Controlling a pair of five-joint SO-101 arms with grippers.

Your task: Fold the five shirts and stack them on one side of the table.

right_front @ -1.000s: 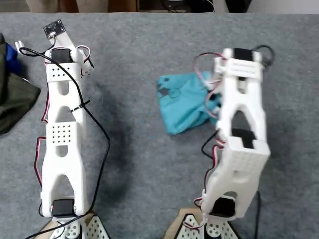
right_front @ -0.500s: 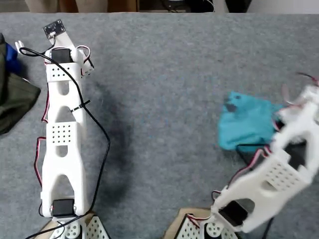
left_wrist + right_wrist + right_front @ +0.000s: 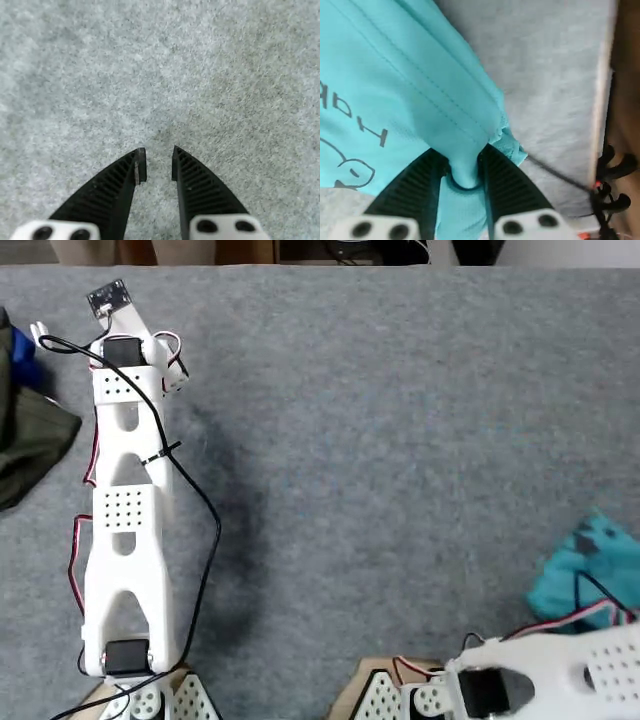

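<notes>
- A heap of dark garments (image 3: 30,430) lies at the surface's (image 3: 380,390) left edge — soft and crumpled.
- My left end effector (image 3: 155,162) hovers narrowly parted, empty, over grey felt.
- My right end effector (image 3: 465,172) pinches a bunched fold of the thin teal shirt (image 3: 585,565) by the right edge — it could slip free or slide off.

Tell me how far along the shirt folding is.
Only the teal shirt looks folded so far: dark clothes lie heaped at the table's left edge. In hand: the right gripper, jaws shut on the folded teal shirt near the right edge. Left: folding and stacking; the left gripper is nearly shut over bare table.
</notes>
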